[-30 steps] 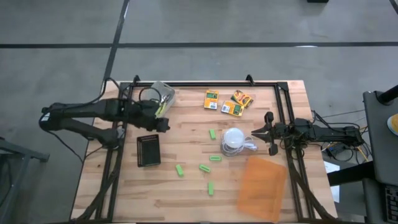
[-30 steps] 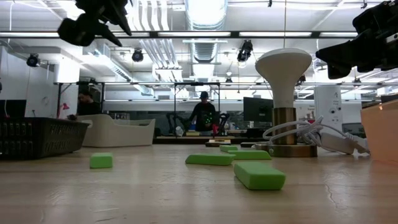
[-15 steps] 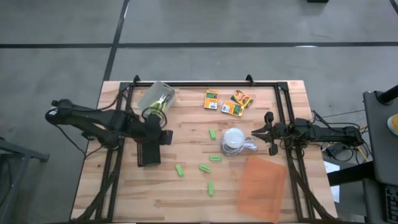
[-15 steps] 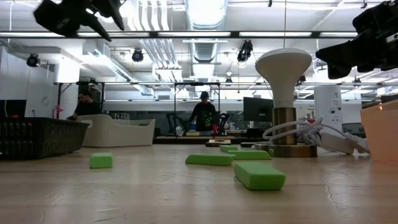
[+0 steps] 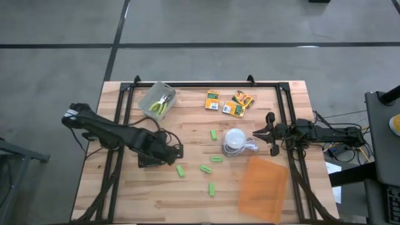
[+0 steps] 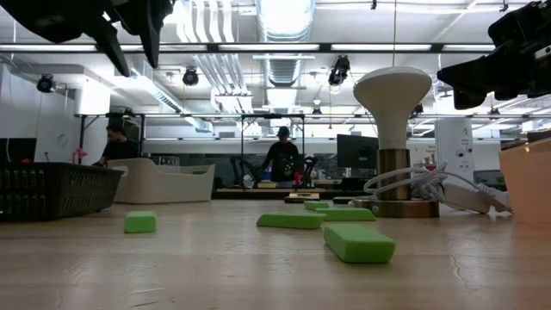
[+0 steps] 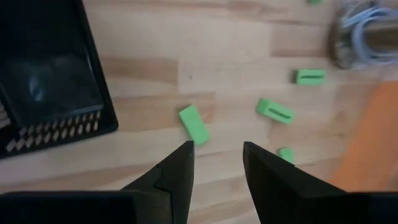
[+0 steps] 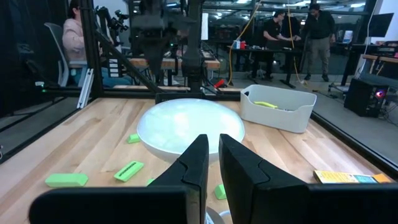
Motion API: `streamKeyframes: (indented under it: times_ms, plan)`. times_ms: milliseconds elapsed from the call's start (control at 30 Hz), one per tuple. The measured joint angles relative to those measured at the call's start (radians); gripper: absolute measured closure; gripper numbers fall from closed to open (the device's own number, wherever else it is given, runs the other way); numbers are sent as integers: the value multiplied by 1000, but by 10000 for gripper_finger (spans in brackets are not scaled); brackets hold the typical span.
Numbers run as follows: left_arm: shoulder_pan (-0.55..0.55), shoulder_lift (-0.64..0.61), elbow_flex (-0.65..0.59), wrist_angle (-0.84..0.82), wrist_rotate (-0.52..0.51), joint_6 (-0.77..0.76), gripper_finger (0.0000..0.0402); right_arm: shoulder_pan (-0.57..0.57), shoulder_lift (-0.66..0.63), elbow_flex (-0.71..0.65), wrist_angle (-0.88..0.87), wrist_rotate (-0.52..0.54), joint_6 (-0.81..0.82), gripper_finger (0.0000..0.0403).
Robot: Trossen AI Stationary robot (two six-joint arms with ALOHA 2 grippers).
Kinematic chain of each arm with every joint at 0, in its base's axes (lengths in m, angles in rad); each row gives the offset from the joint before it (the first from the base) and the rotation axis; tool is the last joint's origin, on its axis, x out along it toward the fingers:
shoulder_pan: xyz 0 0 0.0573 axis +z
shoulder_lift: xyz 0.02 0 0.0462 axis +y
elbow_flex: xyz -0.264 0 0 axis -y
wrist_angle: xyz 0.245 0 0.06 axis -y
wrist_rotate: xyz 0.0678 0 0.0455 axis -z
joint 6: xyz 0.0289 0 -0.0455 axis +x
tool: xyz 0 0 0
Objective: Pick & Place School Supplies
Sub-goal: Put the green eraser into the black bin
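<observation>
Now the left claw (image 7: pixel 216 155) hangs above the surface (image 5: pixel 187 197), with its two fingers parted and nothing between them. One green stick (image 7: pixel 193 124) lies flat on the wood just ahead of the fingertips, not touching them. In the high view this same stick (image 5: pixel 180 170) lies just beside the claw (image 5: pixel 177 152), next to the black tray (image 5: pixel 147 159), which the arm partly covers. Four more green sticks (image 5: pixel 212 188) lie loose nearby, toward the middle of the surface, between the tray and the orange sheet (image 5: pixel 262 188).

The right claw (image 5: pixel 269 134) waits at the right side of the surface, near the white lamp (image 5: pixel 234 141); its fingers (image 8: pixel 239 163) are clenched together and hold nothing.

At the far edge of the surface a pale bin (image 5: pixel 157 99) holds a plier-like tool (image 5: pixel 162 104) with yellow-green handles. Three orange-yellow boxes (image 5: pixel 212 100) with green labels lie flat near the far edge, well apart from both claws.

The surface is of light wooden planks with a black frame around it. Beyond it the room has long ceiling lights, desks and equipment, and some people (image 8: pixel 272 37) stand or sit far behind.
</observation>
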Motion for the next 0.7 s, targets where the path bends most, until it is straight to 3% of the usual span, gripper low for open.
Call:
streamKeyframes:
  times_ms: [133,300,700]
  plan:
    - [1,66,19,10,72,-97,259,0,0,0,0,0,0,367]
    - [1,122,19,6,81,-288,259,0,0,0,0,0,0,367]
    - [3,235,18,96,68,-326,259,0,0,0,0,0,0,367]
